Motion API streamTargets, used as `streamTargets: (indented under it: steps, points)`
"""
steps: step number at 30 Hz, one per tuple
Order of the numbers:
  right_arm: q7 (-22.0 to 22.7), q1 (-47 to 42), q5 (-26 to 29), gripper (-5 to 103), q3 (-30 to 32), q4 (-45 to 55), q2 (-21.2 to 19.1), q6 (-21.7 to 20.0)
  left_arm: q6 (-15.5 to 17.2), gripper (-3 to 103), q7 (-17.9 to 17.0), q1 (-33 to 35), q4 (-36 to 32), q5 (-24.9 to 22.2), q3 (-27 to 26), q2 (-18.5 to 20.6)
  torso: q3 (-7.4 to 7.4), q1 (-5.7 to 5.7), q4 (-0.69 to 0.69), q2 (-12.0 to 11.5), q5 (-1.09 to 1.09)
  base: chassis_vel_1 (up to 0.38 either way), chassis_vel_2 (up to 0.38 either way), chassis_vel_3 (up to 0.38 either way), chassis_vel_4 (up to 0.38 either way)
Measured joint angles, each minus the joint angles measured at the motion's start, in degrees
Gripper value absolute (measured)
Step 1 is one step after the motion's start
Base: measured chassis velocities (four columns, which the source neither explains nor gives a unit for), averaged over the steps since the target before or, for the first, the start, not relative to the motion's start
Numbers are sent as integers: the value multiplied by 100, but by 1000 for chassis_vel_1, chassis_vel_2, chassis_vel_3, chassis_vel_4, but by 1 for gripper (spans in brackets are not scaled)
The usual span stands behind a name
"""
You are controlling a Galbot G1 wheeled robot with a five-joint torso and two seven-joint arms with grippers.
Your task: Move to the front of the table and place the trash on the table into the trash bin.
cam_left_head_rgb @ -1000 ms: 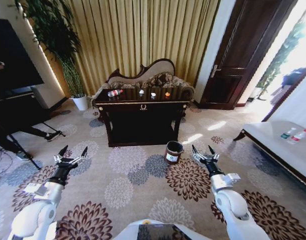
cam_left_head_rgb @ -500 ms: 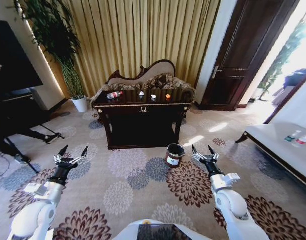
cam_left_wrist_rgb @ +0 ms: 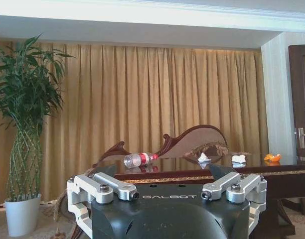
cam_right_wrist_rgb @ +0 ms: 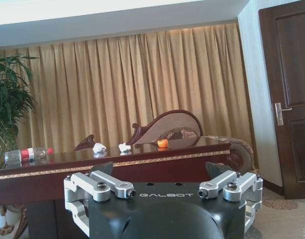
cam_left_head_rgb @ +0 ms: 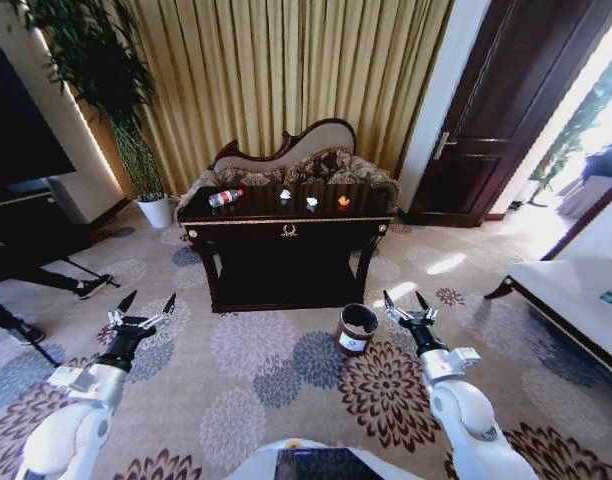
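Dark glossy wooden table larger and more central in head view than second ago; whole scene shifted, so base is closing in, approach unfinished; clear red-labelled plastic bottle and small scraps on top; round dark-brown bin on carpet, front right; left claw and right claw held low ahead, both spread wide, empty.

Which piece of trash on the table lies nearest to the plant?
The bottle, lying on its side at the table's end toward the plant. The white scraps and the orange scrap lie farther along.
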Motion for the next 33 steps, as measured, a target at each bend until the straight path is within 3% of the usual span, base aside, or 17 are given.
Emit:
streamTargets:
  steps: [33]
  points:
    - [-157, 15, -59, 100, -71, -39, 46, 1, -30, 100, 68, 1, 43, -3, -9, -3, 1, 1, 0, -1, 0, -186, 188, 185, -192]
